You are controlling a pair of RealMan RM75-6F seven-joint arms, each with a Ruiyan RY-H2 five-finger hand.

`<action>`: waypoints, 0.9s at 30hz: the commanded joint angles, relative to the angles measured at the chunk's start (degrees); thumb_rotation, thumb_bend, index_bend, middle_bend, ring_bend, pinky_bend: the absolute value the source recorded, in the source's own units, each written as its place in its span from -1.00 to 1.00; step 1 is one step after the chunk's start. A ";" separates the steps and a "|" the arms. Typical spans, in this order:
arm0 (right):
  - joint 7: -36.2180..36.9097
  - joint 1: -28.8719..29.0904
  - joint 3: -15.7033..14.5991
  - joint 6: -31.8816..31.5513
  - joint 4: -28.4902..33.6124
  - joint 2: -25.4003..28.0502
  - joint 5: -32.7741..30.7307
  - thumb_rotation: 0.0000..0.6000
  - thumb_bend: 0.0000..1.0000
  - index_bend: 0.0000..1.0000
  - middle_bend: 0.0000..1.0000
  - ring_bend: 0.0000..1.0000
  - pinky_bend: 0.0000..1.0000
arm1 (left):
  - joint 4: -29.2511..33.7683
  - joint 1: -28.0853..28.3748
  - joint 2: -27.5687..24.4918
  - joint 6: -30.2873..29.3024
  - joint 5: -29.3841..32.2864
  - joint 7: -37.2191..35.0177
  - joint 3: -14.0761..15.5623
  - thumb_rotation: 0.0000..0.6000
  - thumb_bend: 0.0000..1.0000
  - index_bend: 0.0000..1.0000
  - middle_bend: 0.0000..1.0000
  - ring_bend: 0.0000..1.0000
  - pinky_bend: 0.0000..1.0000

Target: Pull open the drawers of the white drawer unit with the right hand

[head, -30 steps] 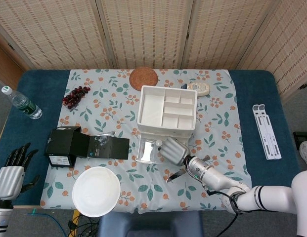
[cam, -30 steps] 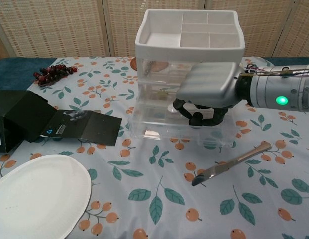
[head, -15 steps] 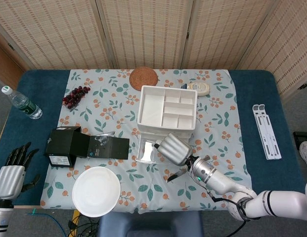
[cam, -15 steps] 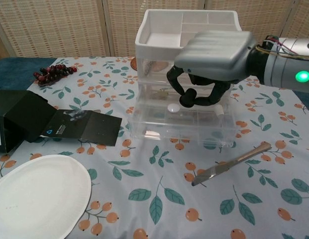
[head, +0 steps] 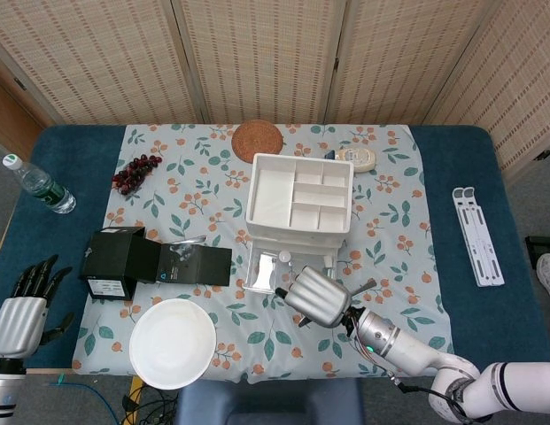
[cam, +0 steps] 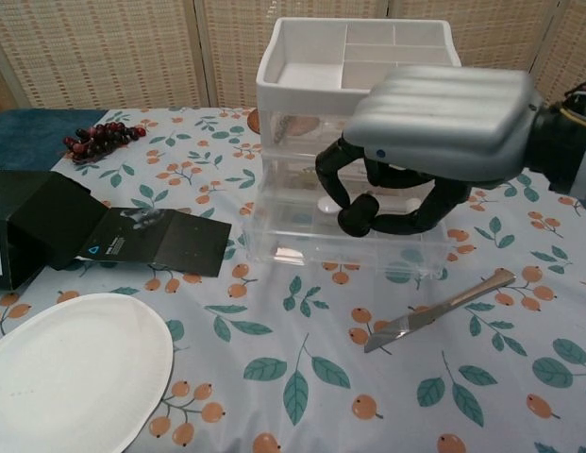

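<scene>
The white drawer unit [head: 299,205] stands near the middle of the table [head: 452,177], its open-topped tray divided into compartments. Its bottom drawer [cam: 340,236], of clear plastic, is pulled out toward the 6 o'clock edge; the drawers above it sit flush.

The right hand [head: 314,295] hangs just at 6 o'clock of the pulled-out drawer, palm down, its dark fingers [cam: 368,209] curled inward with nothing between them. In the chest view the hand is above and in front of the drawer, not touching it as far as can be told.

The left hand [head: 19,310] is at the table's 8 o'clock corner, off the cloth, fingers spread and holding nothing.

A knife [cam: 439,310] lies on the cloth at about 5 o'clock of the unit, beside the right hand. A white plate [head: 172,343] sits at 7 o'clock, a black box [head: 115,262] with its flap open at 9 o'clock, grapes [head: 135,172] at 10 o'clock, and a water bottle [head: 37,184] near the far left edge. A round woven mat [head: 257,140] lies at 12 o'clock of the unit.
</scene>
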State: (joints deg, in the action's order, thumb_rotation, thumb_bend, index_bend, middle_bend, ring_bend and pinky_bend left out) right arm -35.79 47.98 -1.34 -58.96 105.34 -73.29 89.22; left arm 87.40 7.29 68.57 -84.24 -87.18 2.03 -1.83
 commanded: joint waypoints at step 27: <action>-5.04 -2.37 -3.34 6.14 -13.20 -7.32 9.98 1.00 -0.21 -0.02 0.97 1.00 1.00 | 0.17 -0.21 -0.40 -0.42 -0.38 -0.21 0.14 1.00 -0.41 -0.71 -1.00 -0.91 -0.86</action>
State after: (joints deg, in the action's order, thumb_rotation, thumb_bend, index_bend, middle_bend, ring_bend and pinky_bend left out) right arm -40.75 45.68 -4.75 -52.88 92.20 -80.53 99.27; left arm 87.56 7.08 68.17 -84.67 -87.55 1.81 -1.69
